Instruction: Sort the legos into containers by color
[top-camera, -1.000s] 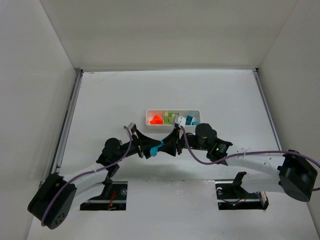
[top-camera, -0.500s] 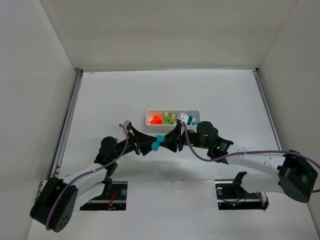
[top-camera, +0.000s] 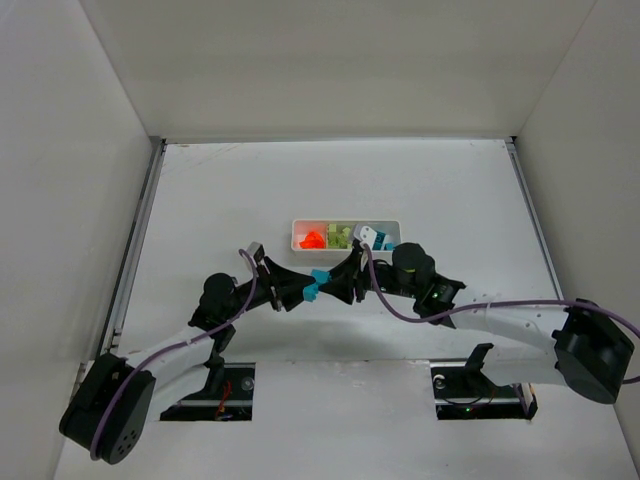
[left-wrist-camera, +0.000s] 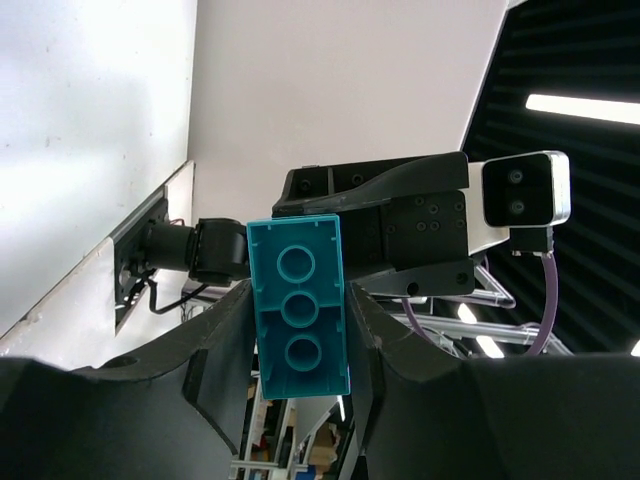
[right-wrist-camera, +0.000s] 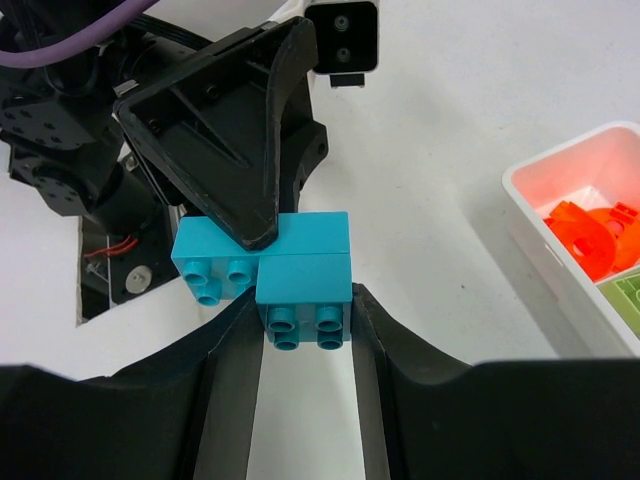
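Legos (right-wrist-camera: 300, 262) (two teal, joined), left claw (left-wrist-camera: 300, 292) and right claw (right-wrist-camera: 303, 298) each clamped tight on one.

white arm links (top-camera: 165, 355) with black joints (top-camera: 105, 405), black wedge-shaped fingers (left-wrist-camera: 215, 350), purple cables (left-wrist-camera: 548, 290) and white wrist cameras (left-wrist-camera: 525, 192).
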